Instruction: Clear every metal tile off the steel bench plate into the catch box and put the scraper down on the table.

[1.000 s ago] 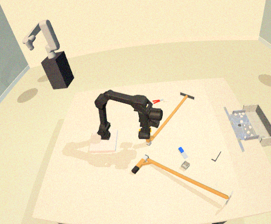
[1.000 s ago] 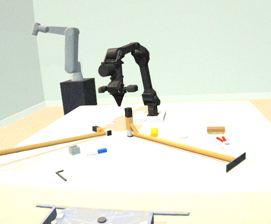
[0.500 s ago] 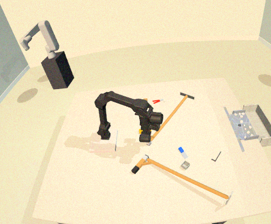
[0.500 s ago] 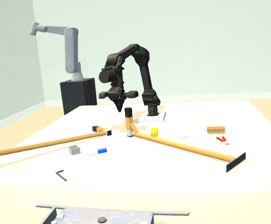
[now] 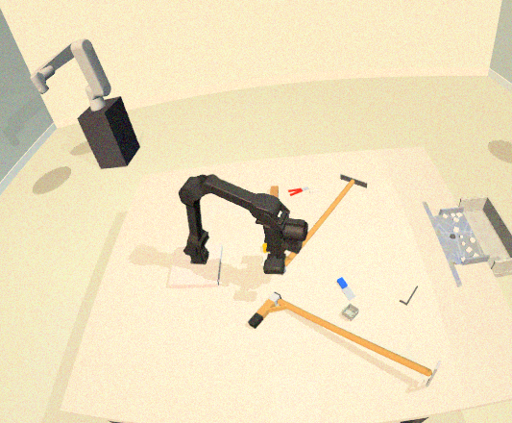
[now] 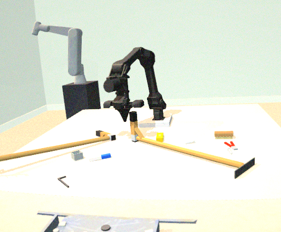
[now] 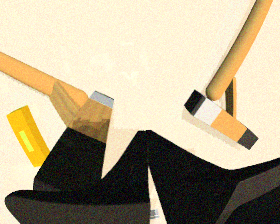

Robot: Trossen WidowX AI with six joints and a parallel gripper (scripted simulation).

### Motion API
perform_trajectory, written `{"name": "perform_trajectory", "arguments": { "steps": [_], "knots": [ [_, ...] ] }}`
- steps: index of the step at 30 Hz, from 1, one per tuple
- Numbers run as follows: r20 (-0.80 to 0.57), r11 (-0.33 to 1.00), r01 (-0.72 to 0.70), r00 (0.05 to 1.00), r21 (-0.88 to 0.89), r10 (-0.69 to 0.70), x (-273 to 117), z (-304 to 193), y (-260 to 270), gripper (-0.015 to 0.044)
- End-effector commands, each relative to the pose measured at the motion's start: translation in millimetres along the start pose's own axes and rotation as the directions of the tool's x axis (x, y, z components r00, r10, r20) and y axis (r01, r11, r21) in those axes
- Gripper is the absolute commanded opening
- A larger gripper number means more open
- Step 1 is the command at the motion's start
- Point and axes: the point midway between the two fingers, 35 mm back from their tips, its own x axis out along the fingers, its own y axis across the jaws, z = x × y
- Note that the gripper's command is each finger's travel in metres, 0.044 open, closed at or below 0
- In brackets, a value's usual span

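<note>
Exterior view, end effector [image 5: 274, 264] [image 6: 124, 119] [image 7: 144, 136] fingers together, empty, near dark-bladed scraper's [image 5: 327, 218] [image 6: 186, 151] [image 7: 31, 75] upright black grip [image 6: 133, 116] [image 7: 66, 157]

Arm arched; end effector [image 6: 125, 119] [image 7: 144, 136] shut, seemingly empty.

The site is a robotics lab or workshop cell. Indicators: a black jointed arm [image 5: 233, 192] [image 6: 149, 74] mounted at a broad work table [image 5: 166, 346] [image 6: 170, 184], and a grey arm [image 5: 89, 64] [image 6: 75, 52] on a dark pedestal [image 5: 109, 135] [image 6: 76, 98] nearby.
</note>
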Motion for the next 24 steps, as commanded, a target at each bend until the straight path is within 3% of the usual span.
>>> {"name": "perform_trajectory", "arguments": {
  "steps": [1, 24],
  "knots": [
    [-0.01, 1.0, 0.001, 1.0, -0.005, -0.001, 10, -4, 0, 0.0],
    [-0.01, 1.0, 0.003, 1.0, -0.005, -0.003, 18, 1, -21, 0.0]
  ]
}}
